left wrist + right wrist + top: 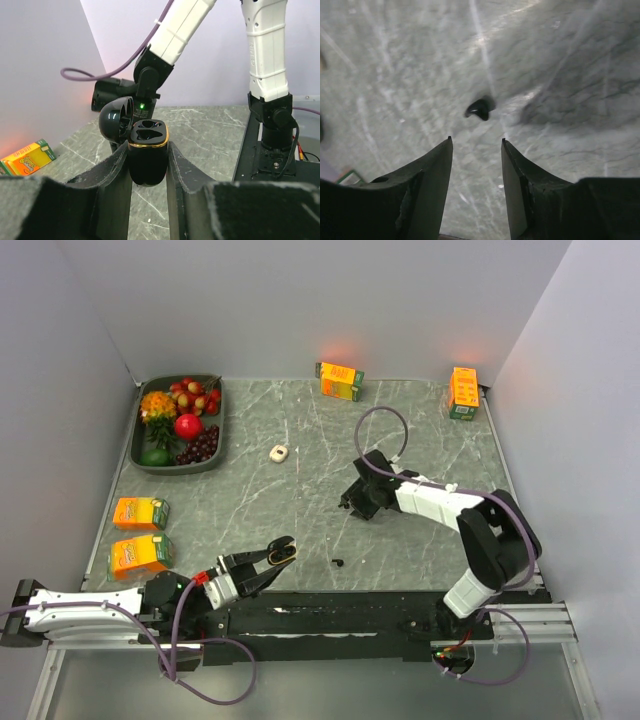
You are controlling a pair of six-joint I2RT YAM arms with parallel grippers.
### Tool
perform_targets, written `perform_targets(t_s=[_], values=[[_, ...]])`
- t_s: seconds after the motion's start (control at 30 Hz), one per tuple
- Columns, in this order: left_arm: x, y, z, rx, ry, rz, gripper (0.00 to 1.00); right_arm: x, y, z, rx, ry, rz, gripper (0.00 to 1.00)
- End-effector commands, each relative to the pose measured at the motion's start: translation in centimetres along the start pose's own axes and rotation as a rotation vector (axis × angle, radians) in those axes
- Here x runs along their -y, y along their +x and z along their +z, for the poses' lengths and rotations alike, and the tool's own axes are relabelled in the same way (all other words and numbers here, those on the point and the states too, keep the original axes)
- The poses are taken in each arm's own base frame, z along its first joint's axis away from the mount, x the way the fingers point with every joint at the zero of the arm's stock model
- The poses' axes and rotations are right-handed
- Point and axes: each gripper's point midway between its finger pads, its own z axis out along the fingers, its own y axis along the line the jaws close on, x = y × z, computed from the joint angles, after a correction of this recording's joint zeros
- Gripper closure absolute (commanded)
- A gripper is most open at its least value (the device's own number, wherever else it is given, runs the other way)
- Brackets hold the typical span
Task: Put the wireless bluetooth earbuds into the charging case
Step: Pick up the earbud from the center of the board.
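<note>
My left gripper (148,150) is shut on the charging case (148,162), a glossy black shell with a gold rim. Its lid is flipped open to the left, and both sockets look empty. In the top view the case (284,554) is held high near the table's front edge by that gripper (278,552). My right gripper (476,139) hovers over the marble with its jaws apart and nothing between them. A black earbud (481,108) lies on the table just beyond its fingertips. From above, the right gripper (352,506) is mid-table, and a small black earbud (338,562) lies nearer the front.
A small whitish piece (279,452) lies mid-table. A grey tray (216,455) of fruit sits at the back left. Two orange juice cartons (140,513) (140,555) stand at the left, and two more (341,380) (463,392) stand along the back.
</note>
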Motion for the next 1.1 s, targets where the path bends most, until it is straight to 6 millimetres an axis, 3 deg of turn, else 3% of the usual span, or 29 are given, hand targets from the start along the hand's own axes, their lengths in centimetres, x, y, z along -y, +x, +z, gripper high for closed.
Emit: perform_targets(t_s=[0.0,0.47,0.87,0.97,1.07], values=[[-0.9,-2.2,0.3,0.064,-0.041,-0.038,0.99,-0.3,-0.8,0.9,0.036,0.065,0.007,0.5],[-1.1,-1.9,0.1,0.056,-0.049,-0.038,0.99,0.2,-2.0,2.8,0.06,0.142,-0.002,0.55],[-0.9,-1.7,0.2,0.045,-0.043,-0.04,0.99,1.0,-2.1,3.2,0.046,0.163,-0.038,0.82],[-0.8,-1.6,0.2,0.04,-0.039,-0.043,0.99,0.9,-2.4,2.8,0.058,0.155,-0.08,1.0],[-0.9,-1.6,0.2,0.034,-0.042,-0.043,0.99,-0.2,-3.6,1.0,0.119,0.134,-0.18,1.0]])
